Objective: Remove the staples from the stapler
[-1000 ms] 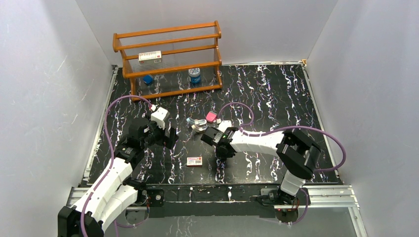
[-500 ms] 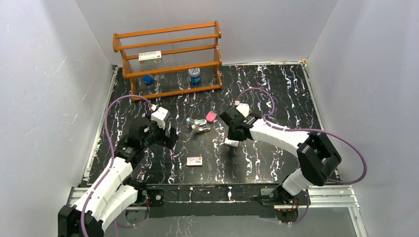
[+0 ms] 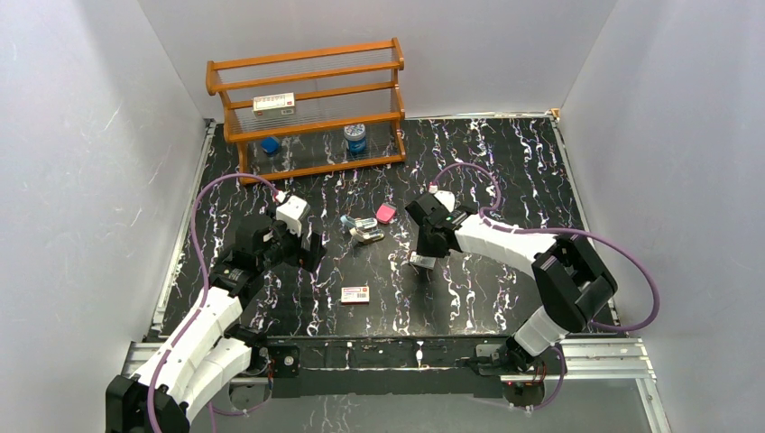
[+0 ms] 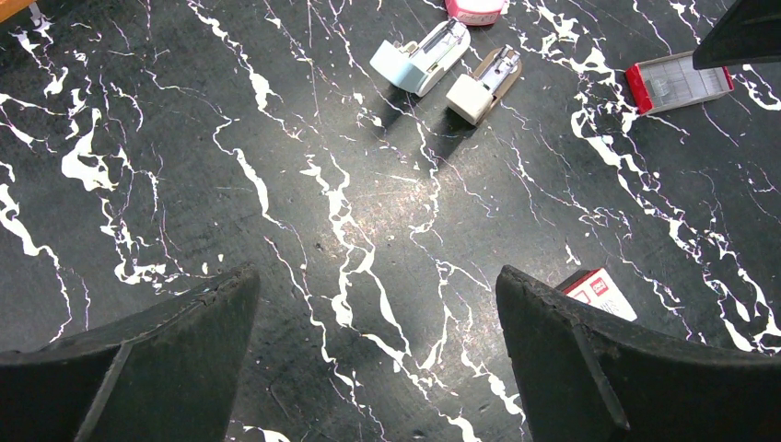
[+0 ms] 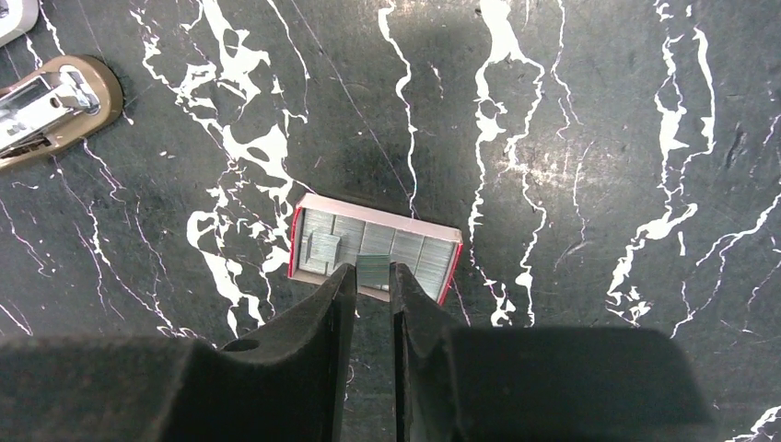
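The white box [image 4: 599, 290] by the left gripper [image 4: 373, 276] is showing a red label, but its writing is coming out too small to read. The same goes for the boxed pack [image 3: 274, 105] on the wooden rack [image 3: 307, 99].

The left jaws are hanging wide apart over bare desk [image 3: 505, 162], holding nothing. The right gripper [image 5: 373, 273] is keeping only a narrow gap, and its jaws are pinching a short staple strip [image 5: 375, 265] right above the open red-edged staple tray [image 5: 405, 249].

The stapler [image 4: 419, 63] is lying opened on the desk, ahead of the left jaws and apart from them. It is sitting well off to the left of the right jaws, beside a pink block [image 3: 385, 213].
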